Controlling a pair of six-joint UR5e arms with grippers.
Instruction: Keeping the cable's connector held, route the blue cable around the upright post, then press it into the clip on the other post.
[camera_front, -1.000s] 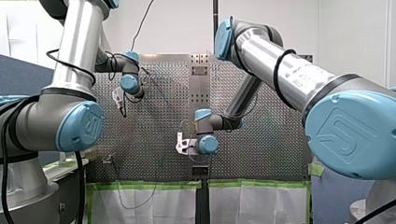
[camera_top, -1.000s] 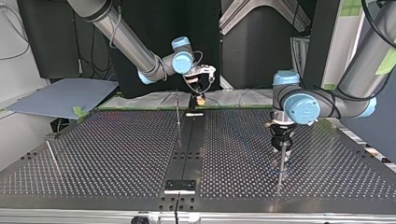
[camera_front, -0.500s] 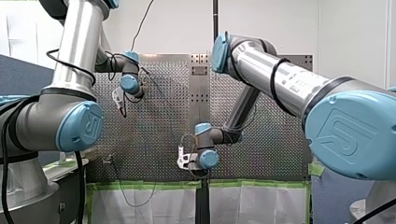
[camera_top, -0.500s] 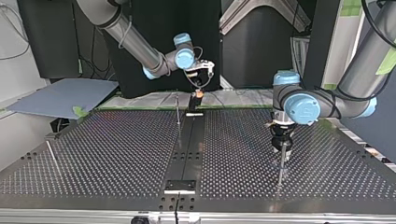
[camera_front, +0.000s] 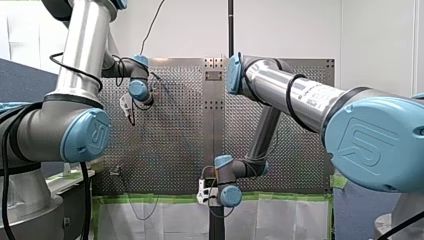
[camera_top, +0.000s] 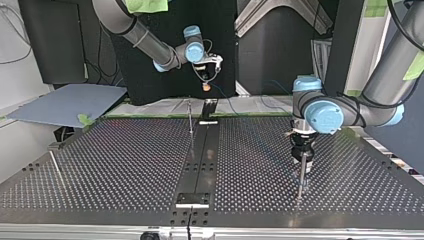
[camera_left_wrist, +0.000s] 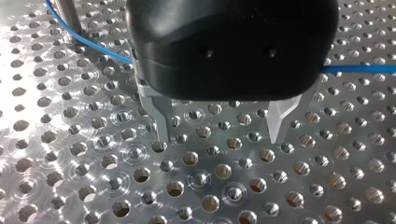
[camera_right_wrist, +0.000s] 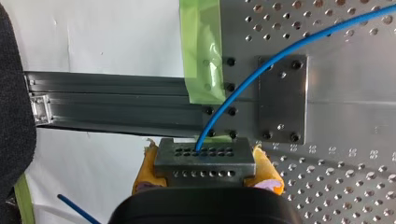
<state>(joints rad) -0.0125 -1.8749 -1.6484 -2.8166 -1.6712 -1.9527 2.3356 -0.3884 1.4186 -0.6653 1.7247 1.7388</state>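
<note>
Right gripper (camera_right_wrist: 206, 171) around one connector (camera_right_wrist: 205, 160).

UR logo on blue joint cap (camera_front: 374, 145)

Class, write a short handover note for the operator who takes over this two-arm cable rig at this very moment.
Right gripper: jaws shut on the connector, held past the table's far edge in the top view; the blue cable leaves it.
Left gripper: jaws open, empty, over the table; the cable runs behind its body, beside a post.
Done: connector held.
Left: routing around the post cannot be confirmed; pressing into the clip, not visible here.
</note>
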